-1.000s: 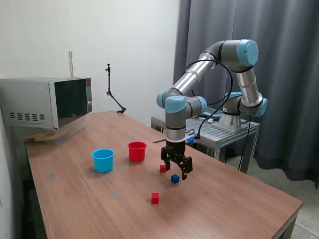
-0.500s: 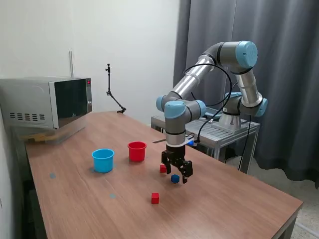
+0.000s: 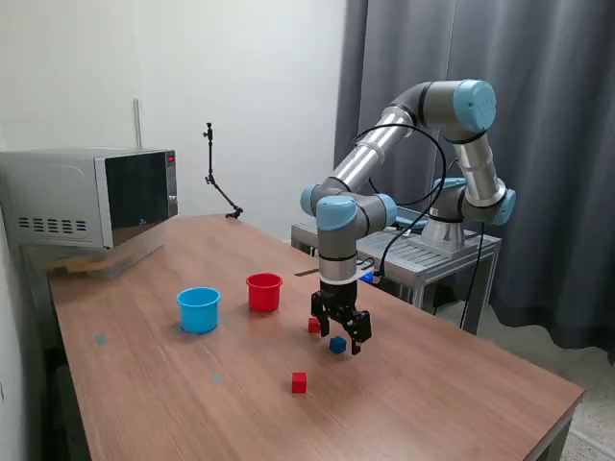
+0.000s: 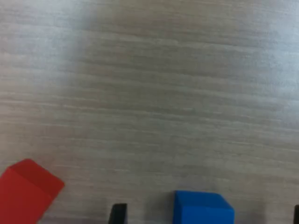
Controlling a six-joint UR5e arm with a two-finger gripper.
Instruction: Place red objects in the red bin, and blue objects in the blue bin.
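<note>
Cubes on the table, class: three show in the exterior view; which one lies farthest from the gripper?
The red cube alone toward the table's front edge. The other red cube and the blue cube sit right by the gripper.

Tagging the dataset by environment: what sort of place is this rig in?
Likely a lab or office test room, not a home or factory. A UR5e arm stands on a metal stand beside a wooden table, with a grey curtain behind and a microwave on the table.
</note>
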